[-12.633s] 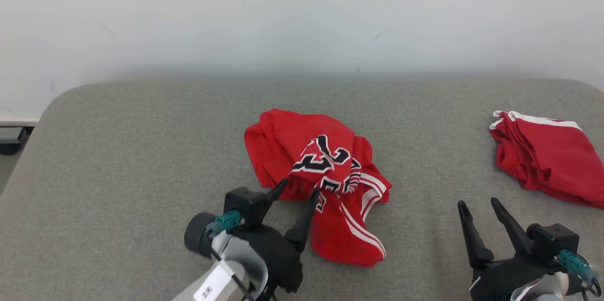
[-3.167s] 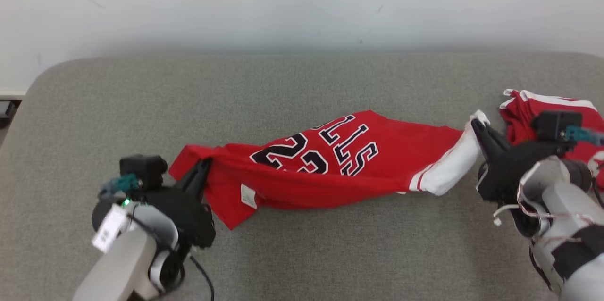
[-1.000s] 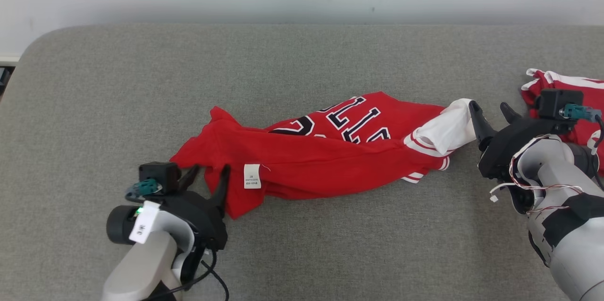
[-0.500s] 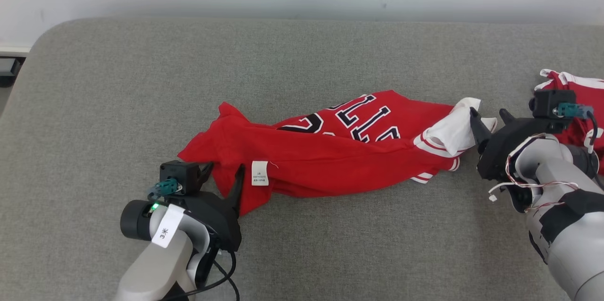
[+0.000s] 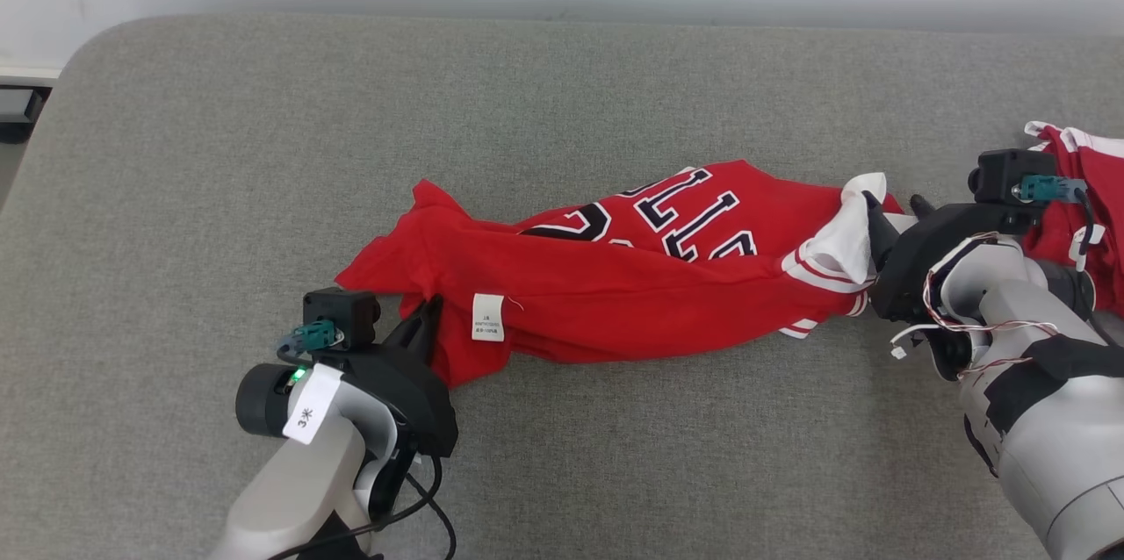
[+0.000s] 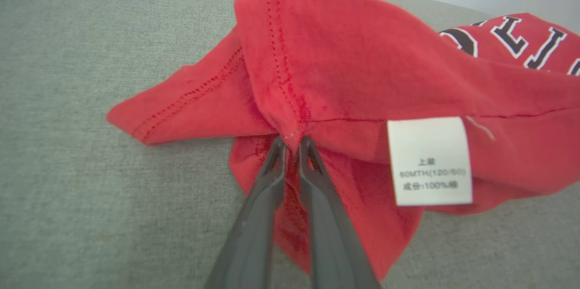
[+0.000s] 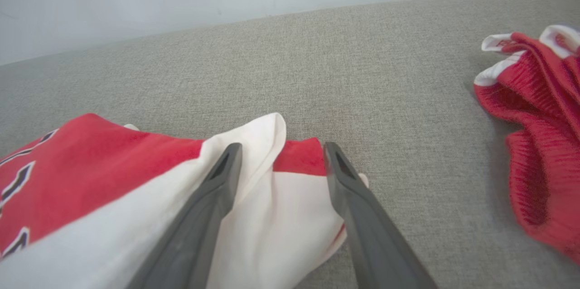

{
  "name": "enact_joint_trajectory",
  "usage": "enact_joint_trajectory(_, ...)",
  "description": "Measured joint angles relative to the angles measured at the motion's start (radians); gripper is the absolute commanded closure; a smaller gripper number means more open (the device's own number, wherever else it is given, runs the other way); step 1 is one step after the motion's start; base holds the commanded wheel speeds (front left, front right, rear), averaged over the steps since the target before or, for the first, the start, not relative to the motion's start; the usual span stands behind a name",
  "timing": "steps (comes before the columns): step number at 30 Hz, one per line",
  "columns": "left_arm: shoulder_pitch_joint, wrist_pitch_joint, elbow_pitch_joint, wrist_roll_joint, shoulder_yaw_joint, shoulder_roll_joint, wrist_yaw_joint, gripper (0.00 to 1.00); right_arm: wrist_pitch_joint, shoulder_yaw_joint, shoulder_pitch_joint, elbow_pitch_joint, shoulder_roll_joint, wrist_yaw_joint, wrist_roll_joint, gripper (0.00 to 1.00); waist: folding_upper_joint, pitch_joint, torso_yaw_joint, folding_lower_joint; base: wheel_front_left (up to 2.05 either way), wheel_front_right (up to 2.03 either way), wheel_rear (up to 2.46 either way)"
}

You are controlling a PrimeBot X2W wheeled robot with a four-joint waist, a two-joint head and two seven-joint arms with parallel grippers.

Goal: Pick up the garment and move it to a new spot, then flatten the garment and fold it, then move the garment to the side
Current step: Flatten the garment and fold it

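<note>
On the grey surface (image 5: pixel 219 147), the red jersey (image 5: pixel 615 305) lies rumpled at centre. The left gripper (image 6: pixel 292 142) clamps its left hem seam (image 6: pixel 290 108). The right gripper (image 7: pixel 282 146), fingers apart astride the white sleeve (image 7: pixel 272 207), likely needs a firm bite before pulling flat.

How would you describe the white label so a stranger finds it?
A long red jersey lies across the grey table. Near its left end, beside the left gripper, sits a small white label, the only white piece bearing tiny print.
</note>
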Motion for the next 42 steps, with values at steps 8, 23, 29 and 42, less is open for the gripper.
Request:
enact_joint_trajectory(8, -0.006, -0.002, 0.018, -0.012, 0.001, -0.003, -0.009, 1.0, -0.017, -0.001, -0.005, 0.021, 0.012, 0.009, 0.002, 1.0, 0.0, 0.0, -0.002, 0.0, 0.0, 0.0, 0.0)
enact_joint_trajectory(23, 0.046, -0.055, -0.007, -0.007, 0.014, 0.038, 0.029, 1.0, -0.159, -0.039, 0.039, 0.021, -0.02, 0.032, 0.037, 1.0, -0.0002, -0.079, -0.024, 0.0, 0.0, 0.0, 0.0)
enact_joint_trajectory(29, 0.101, -0.063, -0.035, -0.002, 0.017, 0.052, 0.043, 1.0, -0.158, -0.029, 0.084, 0.024, -0.025, 0.035, 0.044, 1.0, -0.0002, -0.109, -0.029, -0.0001, 0.0, 0.0, 0.0)
enact_joint_trajectory(42, 0.137, -0.067, -0.08, -0.002, 0.015, 0.048, 0.054, 0.0, -0.109, 0.01, 0.093, -0.002, -0.012, 0.035, 0.064, 0.0, -0.0002, -0.122, -0.033, -0.0001, 0.0, 0.0, 0.0)
